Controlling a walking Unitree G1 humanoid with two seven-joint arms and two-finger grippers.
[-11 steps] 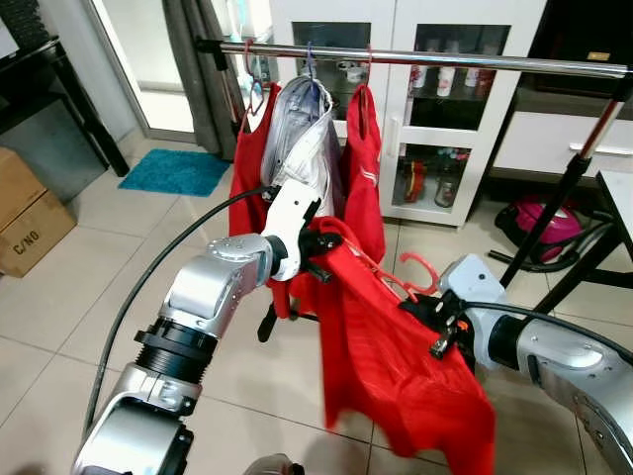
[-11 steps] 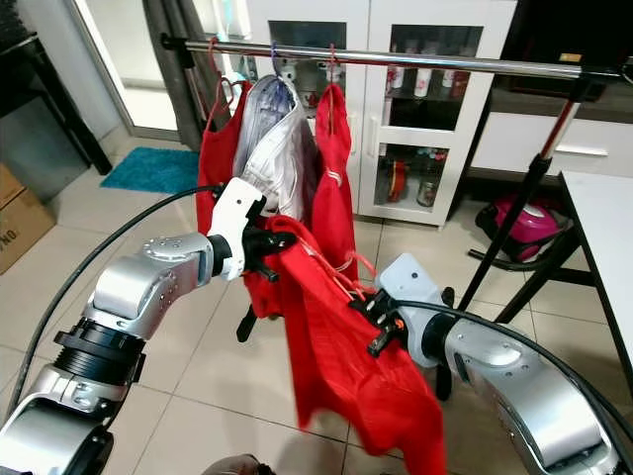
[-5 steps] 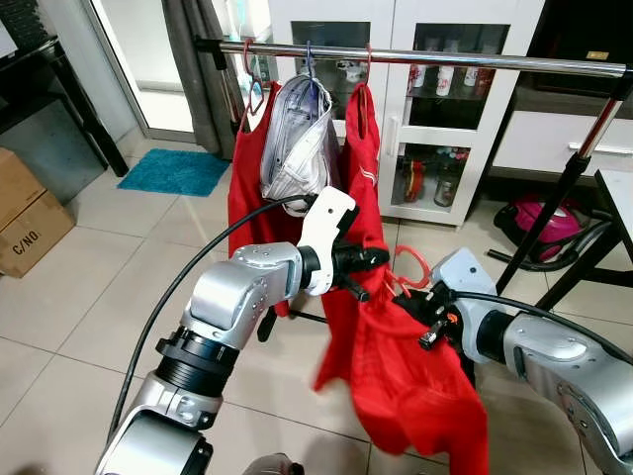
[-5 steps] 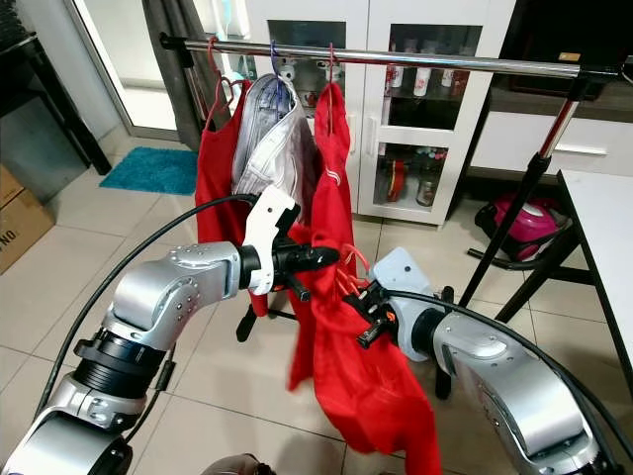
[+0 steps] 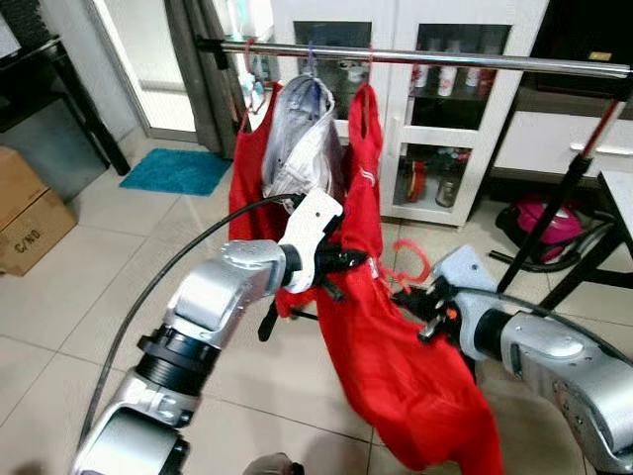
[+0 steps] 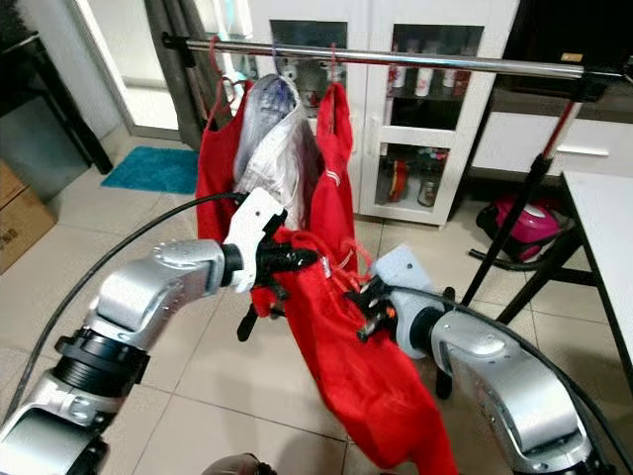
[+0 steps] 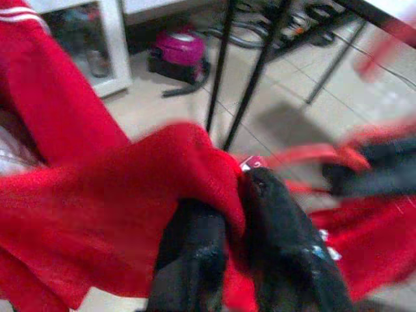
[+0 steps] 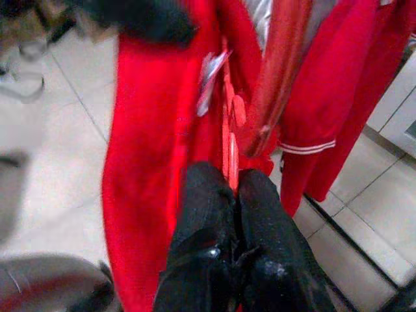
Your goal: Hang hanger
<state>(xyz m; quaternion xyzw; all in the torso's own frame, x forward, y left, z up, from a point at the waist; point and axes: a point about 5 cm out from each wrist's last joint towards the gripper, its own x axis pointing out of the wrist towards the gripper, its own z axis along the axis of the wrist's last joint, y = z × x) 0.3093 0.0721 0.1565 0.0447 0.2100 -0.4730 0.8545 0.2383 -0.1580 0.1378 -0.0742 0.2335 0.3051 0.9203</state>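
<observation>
While clamped between both grippers, red shirt (image 5: 415,366).

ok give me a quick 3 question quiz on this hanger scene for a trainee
1. True or false: the red garment already hangs on the rail.
2. Which gripper pinches the garment's fabric? A) left gripper B) neither
3. What does the right gripper grip?

Key
1. False; both grippers hold it below the rail.
2. A; the left wrist view shows cloth between its fingers.
3. The red hanger inside the garment.
</observation>
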